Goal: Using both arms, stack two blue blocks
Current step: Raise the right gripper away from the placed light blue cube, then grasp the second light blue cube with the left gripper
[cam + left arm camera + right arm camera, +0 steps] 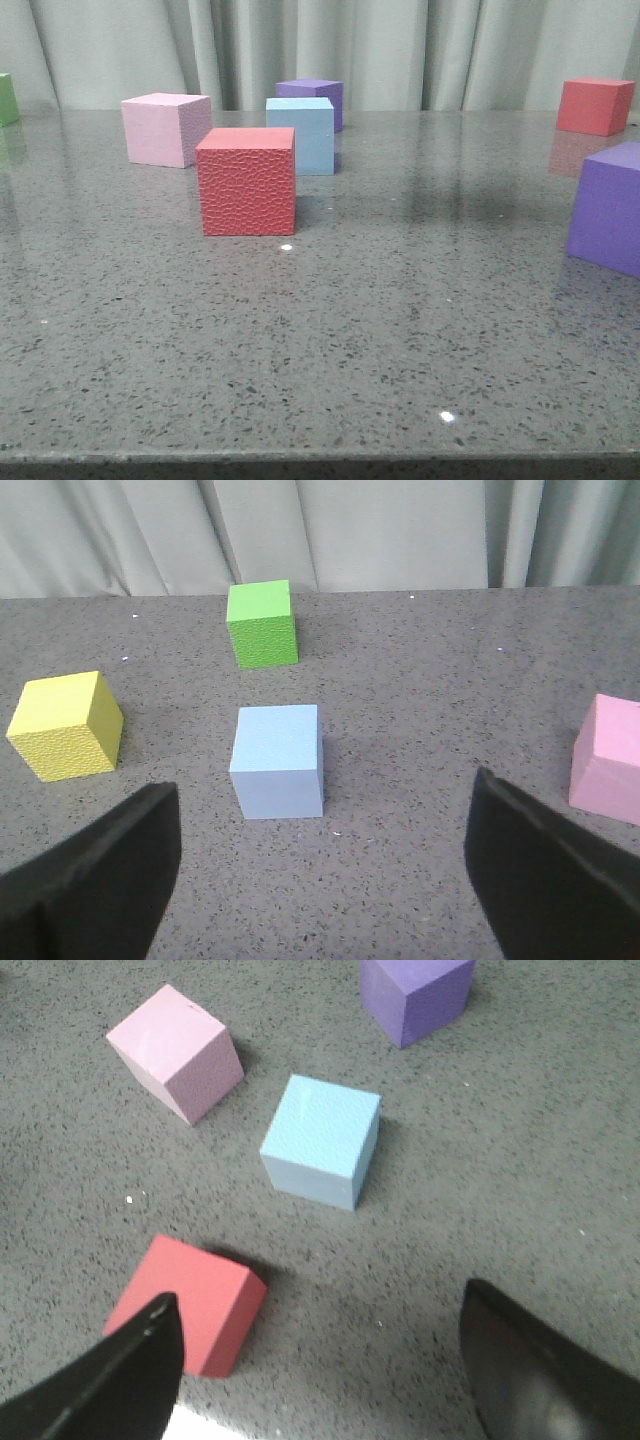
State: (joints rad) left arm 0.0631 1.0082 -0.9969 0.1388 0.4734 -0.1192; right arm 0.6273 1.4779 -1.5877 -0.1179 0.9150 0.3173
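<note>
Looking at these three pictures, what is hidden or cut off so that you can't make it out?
- Front view: neither arm shows; the purple cube and green cube are cut by the edges.
- Front view: the red cube covers a corner of the blue block.
- Left wrist view: the pink cube is cropped; only the left hand fingers show.
- Right wrist view: the right hand fingers cover part of the red cube.
</note>
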